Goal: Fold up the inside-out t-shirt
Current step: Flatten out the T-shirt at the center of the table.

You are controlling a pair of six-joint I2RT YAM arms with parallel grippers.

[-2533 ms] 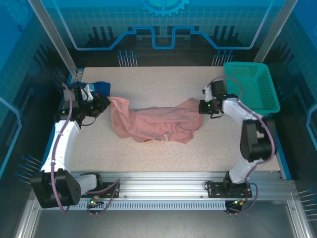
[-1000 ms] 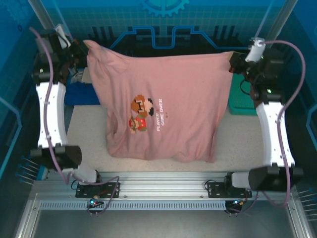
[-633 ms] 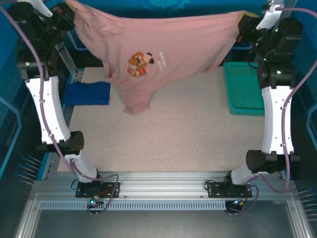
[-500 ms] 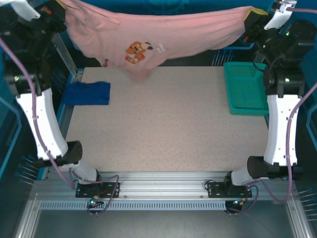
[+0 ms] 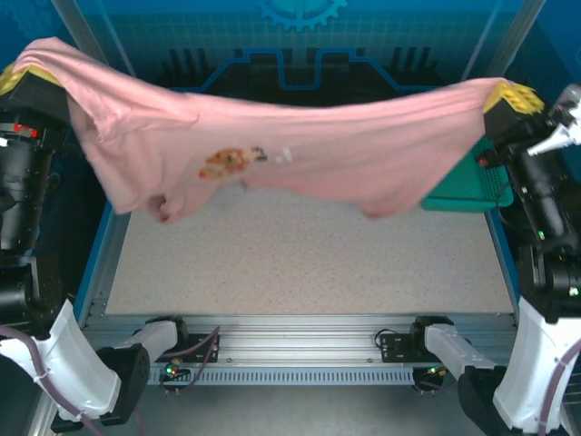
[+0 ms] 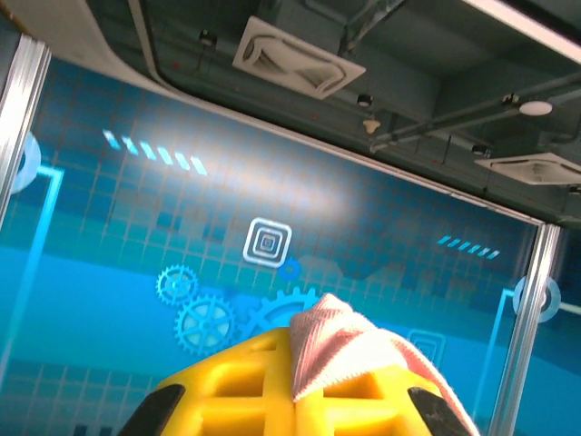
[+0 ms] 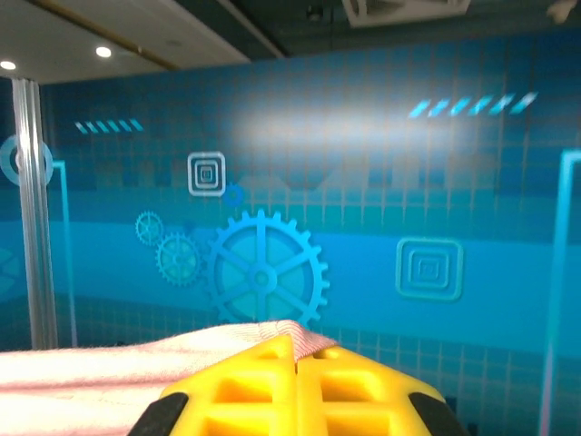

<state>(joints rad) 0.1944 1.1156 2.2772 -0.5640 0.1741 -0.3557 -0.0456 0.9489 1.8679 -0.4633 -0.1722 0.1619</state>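
Observation:
The inside-out t-shirt (image 5: 345, 150) is dusty pink and hangs stretched in the air across the whole width of the table. Its orange-red mark (image 5: 222, 163) faces up left of the middle. My left gripper (image 5: 23, 80) is raised at the far left, its yellow fingers shut on one end of the shirt. My right gripper (image 5: 513, 95) is raised at the far right, shut on the other end. In the left wrist view the left gripper (image 6: 295, 341) pinches a fold of the shirt (image 6: 340, 341). In the right wrist view the right gripper (image 7: 295, 350) pinches the shirt's edge (image 7: 136, 363).
The speckled table (image 5: 309, 263) lies bare under the sagging shirt. A teal basket (image 5: 467, 189) at the right is partly covered by the cloth. Blue panelled walls (image 5: 300, 36) close the back and sides.
Both grippers lifted the shirt off the table and spread it between them. In the last half second the arms swung nearer and wider apart, and the shirt now billows flatter over the table.

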